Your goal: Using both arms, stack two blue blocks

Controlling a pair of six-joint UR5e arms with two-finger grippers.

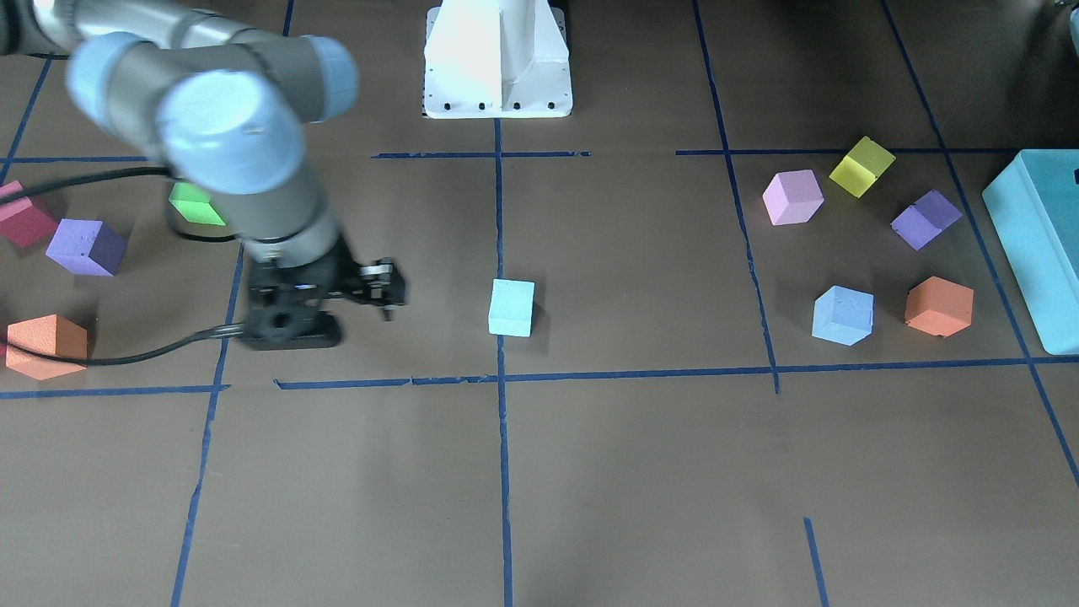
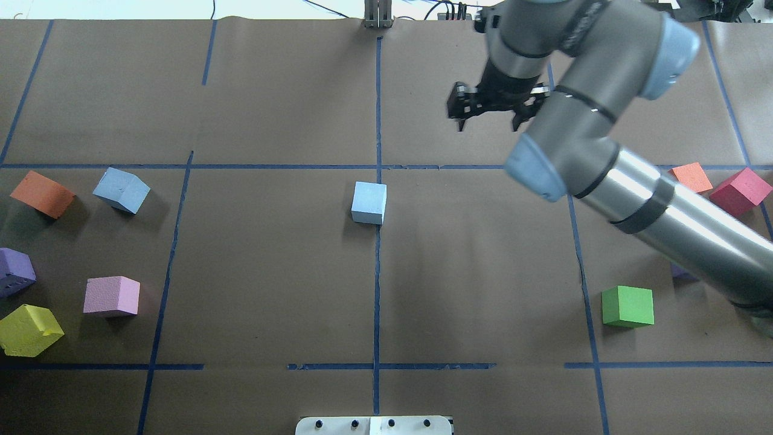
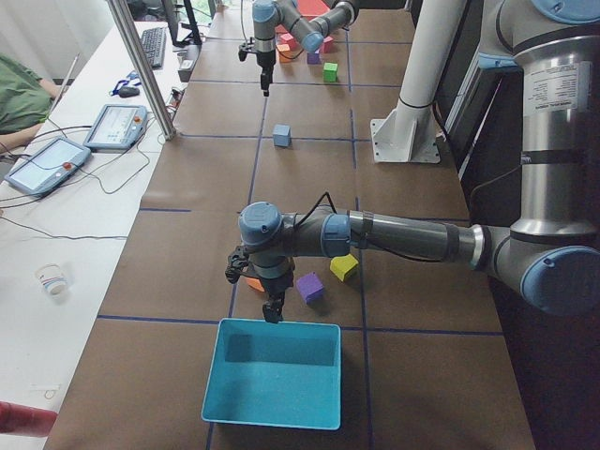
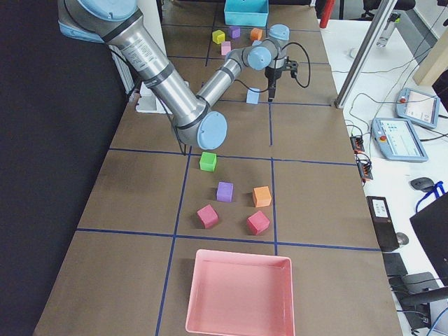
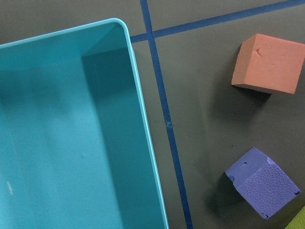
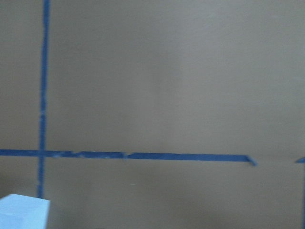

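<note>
One pale blue block (image 2: 369, 202) sits on the centre tape line; it also shows in the front view (image 1: 512, 308), and its corner shows in the right wrist view (image 6: 24, 212). The second blue block (image 2: 121, 190) lies at the table's left, next to an orange cube (image 2: 42, 193). My right gripper (image 2: 488, 124) hangs open and empty above the table, beyond and to the right of the centre block. My left gripper (image 3: 272, 309) shows only in the exterior left view, above the near edge of the teal box (image 3: 272, 373); I cannot tell whether it is open or shut.
On the left lie purple (image 2: 15, 272), pink (image 2: 112, 296) and yellow (image 2: 27, 329) cubes. On the right lie green (image 2: 628, 306), orange (image 2: 691, 177) and red (image 2: 740, 191) cubes. A pink tray (image 4: 239, 294) stands at the right end. The white pedestal (image 1: 497, 59) stands at the robot's side.
</note>
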